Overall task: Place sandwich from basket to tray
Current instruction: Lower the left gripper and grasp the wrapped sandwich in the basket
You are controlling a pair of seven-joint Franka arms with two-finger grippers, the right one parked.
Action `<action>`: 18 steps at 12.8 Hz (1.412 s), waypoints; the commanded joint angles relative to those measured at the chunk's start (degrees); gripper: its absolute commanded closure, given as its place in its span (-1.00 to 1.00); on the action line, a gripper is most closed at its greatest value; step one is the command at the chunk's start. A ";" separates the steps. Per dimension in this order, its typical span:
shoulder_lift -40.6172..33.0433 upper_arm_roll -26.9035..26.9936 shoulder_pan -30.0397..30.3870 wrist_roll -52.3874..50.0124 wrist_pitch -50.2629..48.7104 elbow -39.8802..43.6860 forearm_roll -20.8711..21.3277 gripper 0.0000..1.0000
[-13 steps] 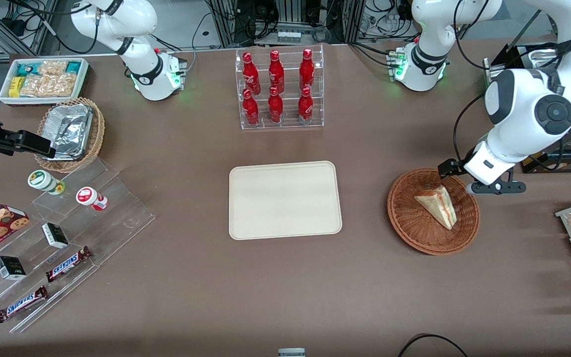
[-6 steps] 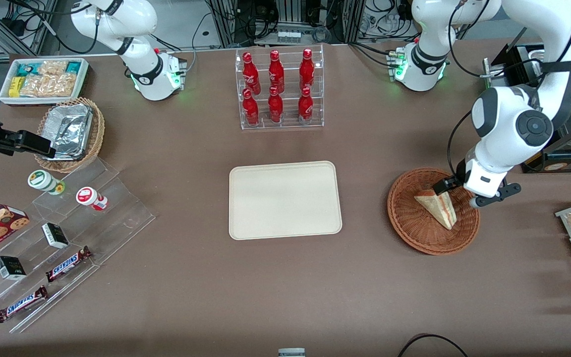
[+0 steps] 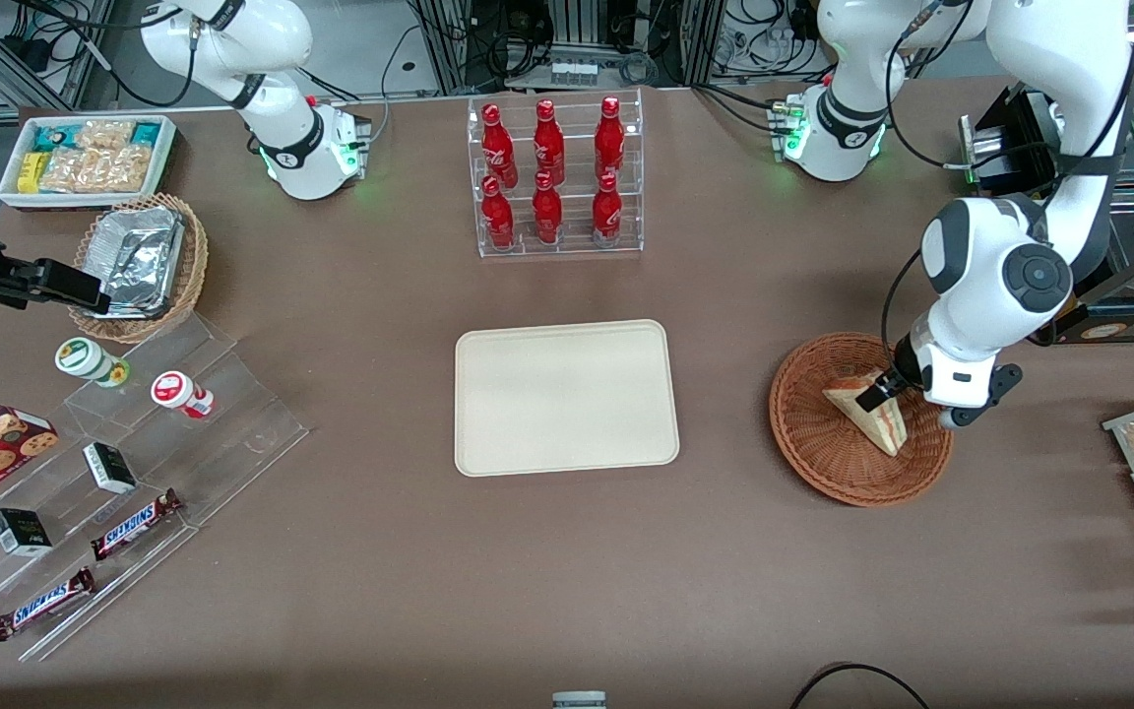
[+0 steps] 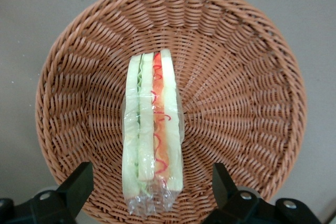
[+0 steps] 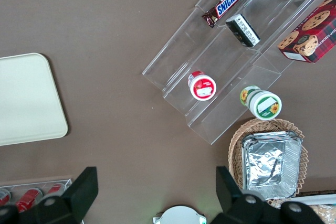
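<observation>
Woven reddish-brown wicker of the basket (image 3: 860,421) cradles the wrapped sandwich (image 3: 870,414), well apart from the cream tray (image 3: 566,397) on the counter (image 3: 567,551). From the front, the end effector (image 3: 890,386) hangs over it; only the wrist view shows its fingers (image 4: 77,184) spread wide, straddling the sandwich (image 4: 152,135), gripping nothing.

My gripper (image 4: 149,187) was cut off by the wrist view's edge, only two dark fingers (image 4: 76,184) showing; from the front, my arm hid part of the basket (image 3: 828,453) rim.
</observation>
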 commanded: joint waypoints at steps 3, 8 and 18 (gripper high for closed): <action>2.86 0.14 -0.40 -1.59 3.51 -0.44 -0.45 -1.00; 3.75 0.14 -0.14 -2.03 6.07 -2.02 -0.45 0.79; 1.99 -1.62 -4.51 17.10 -21.42 14.66 -0.19 1.00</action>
